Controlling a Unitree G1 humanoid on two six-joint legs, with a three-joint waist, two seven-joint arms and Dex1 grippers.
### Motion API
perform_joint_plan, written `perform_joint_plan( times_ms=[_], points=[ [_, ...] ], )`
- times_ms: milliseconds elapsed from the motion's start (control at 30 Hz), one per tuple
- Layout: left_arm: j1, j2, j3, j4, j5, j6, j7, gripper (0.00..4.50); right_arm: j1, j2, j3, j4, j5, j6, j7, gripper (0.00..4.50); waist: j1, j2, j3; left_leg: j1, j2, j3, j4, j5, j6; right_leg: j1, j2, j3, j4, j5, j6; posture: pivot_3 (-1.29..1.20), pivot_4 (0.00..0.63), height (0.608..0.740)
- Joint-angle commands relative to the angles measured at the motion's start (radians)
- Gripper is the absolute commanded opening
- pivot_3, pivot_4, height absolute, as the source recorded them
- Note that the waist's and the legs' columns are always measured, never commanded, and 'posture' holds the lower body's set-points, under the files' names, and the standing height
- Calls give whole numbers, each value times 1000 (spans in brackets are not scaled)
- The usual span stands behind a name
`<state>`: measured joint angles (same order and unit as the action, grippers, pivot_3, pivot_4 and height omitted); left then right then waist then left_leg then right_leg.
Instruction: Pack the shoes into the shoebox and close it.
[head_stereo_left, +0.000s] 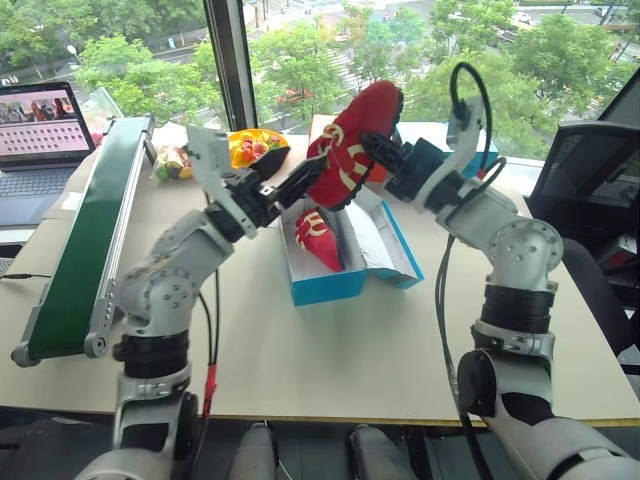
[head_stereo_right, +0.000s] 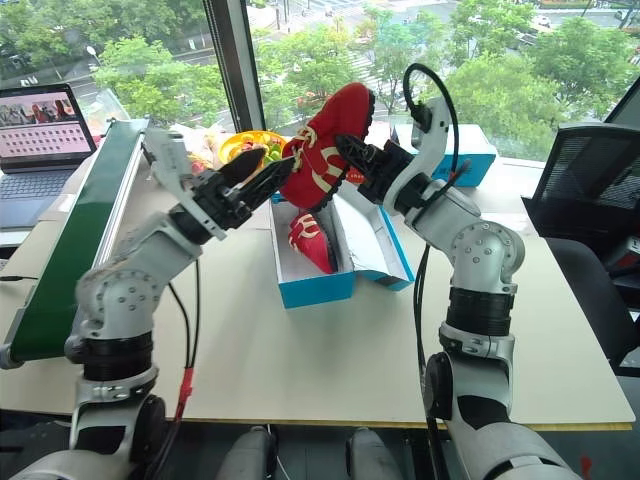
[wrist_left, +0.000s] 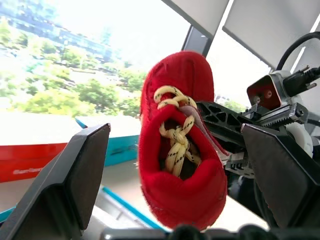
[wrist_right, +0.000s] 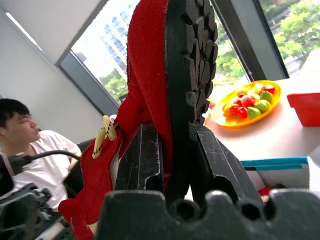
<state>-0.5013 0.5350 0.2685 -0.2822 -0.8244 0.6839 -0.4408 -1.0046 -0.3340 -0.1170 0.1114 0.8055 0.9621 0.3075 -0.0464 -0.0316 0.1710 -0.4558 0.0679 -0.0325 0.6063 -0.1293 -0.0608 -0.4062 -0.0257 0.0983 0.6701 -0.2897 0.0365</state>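
Note:
My right gripper (head_stereo_left: 383, 152) is shut on one red shoe (head_stereo_left: 355, 135) and holds it tilted in the air above the open blue shoebox (head_stereo_left: 325, 287). In the right wrist view its fingers (wrist_right: 142, 157) clamp the shoe's side and black-treaded sole (wrist_right: 187, 65). My left gripper (head_stereo_left: 298, 186) is open just left of the shoe's lower end. From the left wrist view, its fingers (wrist_left: 75, 180) stand apart on either side of the laced shoe (wrist_left: 180, 195) with gaps. The second red shoe (head_stereo_left: 318, 238) lies inside the box. The lid (head_stereo_left: 388, 238) hangs open to the right.
A green conveyor belt (head_stereo_left: 85, 235) and a laptop (head_stereo_left: 40, 135) stand at the left. A yellow fruit plate (head_stereo_left: 255, 147) sits behind the box, with another blue box (head_stereo_right: 478, 150) and a red box (wrist_left: 30, 160) further back. A black chair (head_stereo_left: 590, 170) is right. A person (wrist_right: 20, 145) sits nearby.

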Motion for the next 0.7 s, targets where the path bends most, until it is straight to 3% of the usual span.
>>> perform_joint_plan(
  times_ms=[33, 333, 700],
  points=[
    [53, 66, 13, -101, 38, -5, -21, 4500, -11, -13, 142, 31, -101, -22, 124, 334, 1, 0, 0, 0, 0, 0, 0, 0, 0, 0, 0, 0, 0, 0, 0, 0, 150, 739],
    [201, 140, -8, -242, 29, 60, -49, 4500, -14, 1, 298, 189, -303, -147, 287, 334, 5, 0, 0, -1, 0, 0, 0, 0, 0, 0, 0, -1, -2, 0, 0, 0, 150, 739],
    [335, 184, 9, -341, 0, 98, -82, 4500, -131, 34, 268, 390, -411, -259, 422, 334, 4, 0, 0, -1, 0, 0, 0, 0, 0, 0, 0, -1, -2, 0, 0, 0, 150, 739]
  ],
)
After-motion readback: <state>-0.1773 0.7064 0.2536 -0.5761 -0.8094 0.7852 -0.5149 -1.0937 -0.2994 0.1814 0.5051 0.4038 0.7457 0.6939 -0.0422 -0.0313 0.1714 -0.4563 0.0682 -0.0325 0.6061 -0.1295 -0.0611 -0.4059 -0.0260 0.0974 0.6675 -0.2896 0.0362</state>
